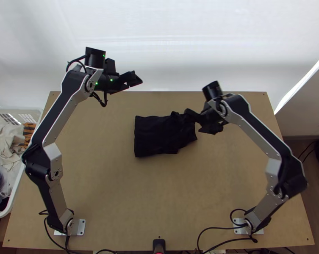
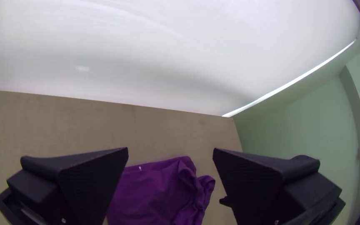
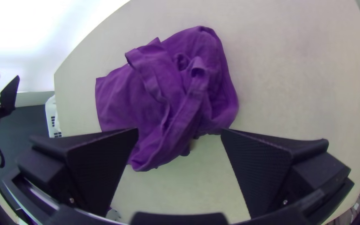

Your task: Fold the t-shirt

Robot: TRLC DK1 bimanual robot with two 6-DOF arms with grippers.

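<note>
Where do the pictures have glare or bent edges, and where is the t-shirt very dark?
Top view: the t-shirt looks almost black, creases mostly lost; right wrist view: glare on the backdrop, the table curved at its edge; left wrist view: a bright strip beside the backdrop.

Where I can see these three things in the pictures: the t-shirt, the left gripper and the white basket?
T-shirt [image 1: 153, 135]: top view, on its flat middle.
Left gripper [image 2: 171, 148]: left wrist view, midway between its open fingertips.
White basket [image 1: 15, 110]: top view, on its rim.
</note>
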